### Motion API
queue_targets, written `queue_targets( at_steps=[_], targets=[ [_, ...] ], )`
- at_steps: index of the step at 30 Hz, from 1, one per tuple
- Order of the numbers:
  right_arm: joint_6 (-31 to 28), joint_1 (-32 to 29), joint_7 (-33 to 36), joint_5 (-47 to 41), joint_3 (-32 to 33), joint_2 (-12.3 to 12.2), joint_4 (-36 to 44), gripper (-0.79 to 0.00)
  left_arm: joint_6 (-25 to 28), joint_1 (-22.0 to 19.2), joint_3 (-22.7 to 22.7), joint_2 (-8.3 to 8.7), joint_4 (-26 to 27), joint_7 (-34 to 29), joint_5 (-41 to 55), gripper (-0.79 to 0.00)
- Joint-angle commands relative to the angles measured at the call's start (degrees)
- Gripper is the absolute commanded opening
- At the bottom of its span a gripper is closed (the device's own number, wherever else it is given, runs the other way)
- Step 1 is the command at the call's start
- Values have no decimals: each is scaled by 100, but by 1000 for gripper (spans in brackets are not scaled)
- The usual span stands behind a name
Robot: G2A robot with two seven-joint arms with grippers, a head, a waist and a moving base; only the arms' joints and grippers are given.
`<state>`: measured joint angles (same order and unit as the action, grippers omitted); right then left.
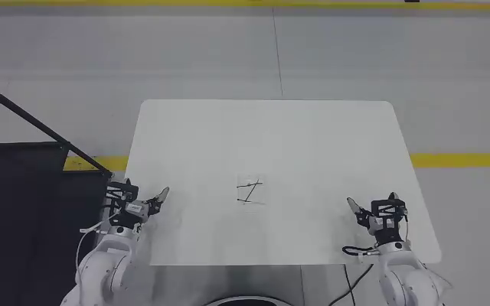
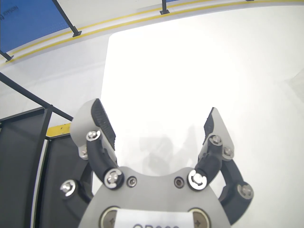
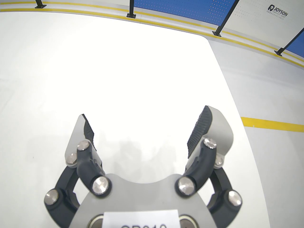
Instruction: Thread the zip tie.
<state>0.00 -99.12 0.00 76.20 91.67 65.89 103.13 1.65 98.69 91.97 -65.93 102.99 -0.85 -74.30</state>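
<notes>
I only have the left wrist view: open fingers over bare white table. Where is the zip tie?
Observer: The top view shows the zip tie lying flat near the middle of the table.
Operator: Which way from my gripper?
Observer: Toward the robot's right of the left gripper, at about the same depth.
Operator: Is the right gripper near it?
Observer: No, the right gripper hangs open and empty by the table's right front corner.

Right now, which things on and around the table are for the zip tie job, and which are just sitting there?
For the job: zip tie, thin black strips at the middle of the table; left gripper, open, empty; right gripper, open, empty.
Just lying about: black panel beside the table; yellow floor line.
</notes>
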Motion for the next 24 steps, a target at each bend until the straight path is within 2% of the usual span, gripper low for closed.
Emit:
queue_targets(
  at_steps=[1, 7, 13, 18, 24],
  targets=[
    [0, 0, 0, 0, 0, 0, 0, 0, 258, -41, 49, 3, 15, -143, 270, 0],
    [0, 0, 0, 0, 0, 0, 0, 0, 1333, -350, 293, 45, 38, -1296, 1631, 0],
    [0, 0, 0, 0, 0, 0, 0, 0, 1936, -663, 311, 78, -25, -2170, 2640, 0],
    [0, 0, 0, 0, 0, 0, 0, 0, 2136, -910, 285, 98, -118, -2983, 3819, 0],
    [0, 0, 0, 0, 0, 0, 0, 0, 1949, -1234, 231, 141, -183, -4160, 5095, 0]
  ],
)
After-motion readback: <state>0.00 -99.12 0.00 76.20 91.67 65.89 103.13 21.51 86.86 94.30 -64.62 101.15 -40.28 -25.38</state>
